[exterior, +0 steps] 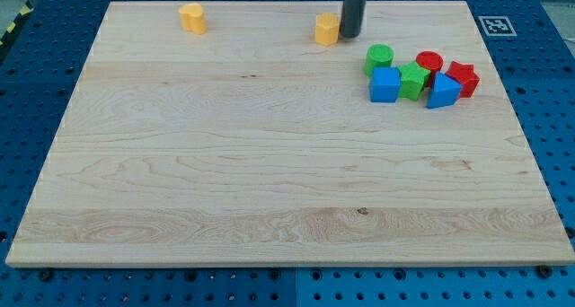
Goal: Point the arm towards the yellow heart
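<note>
My tip [350,33] rests against the right side of a yellow block at the top of the board

The straight dark rod comes down from the view's top and ends on the pale wooden board [269,181]; it has nothing to spread or pinch, and its end touches, or all but touches, the small yellow block [327,28] just to its left, whose shape I cannot tell. A second yellow block [192,18], which looks heart-like, lies well apart, farther to the tip's left near the same top edge. Below and to the right of the tip is a tight cluster: a green cylinder [379,58], a blue cube [384,85], a green star-like block [412,79], a red cylinder [429,63], a blue triangular block [442,92] and a red star-like block [463,77]
</note>
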Robot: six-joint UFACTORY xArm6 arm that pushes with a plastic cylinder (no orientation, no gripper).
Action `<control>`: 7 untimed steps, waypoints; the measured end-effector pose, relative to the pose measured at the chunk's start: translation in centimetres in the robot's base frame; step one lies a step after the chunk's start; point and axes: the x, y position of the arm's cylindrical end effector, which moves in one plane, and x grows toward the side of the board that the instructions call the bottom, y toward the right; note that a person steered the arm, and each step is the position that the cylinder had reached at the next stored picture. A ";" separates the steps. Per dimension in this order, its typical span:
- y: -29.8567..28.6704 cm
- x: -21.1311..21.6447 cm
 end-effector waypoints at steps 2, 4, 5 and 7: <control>-5.9 -1.6; -10.5 -1.6; -12.5 -1.6; -15.5 -1.4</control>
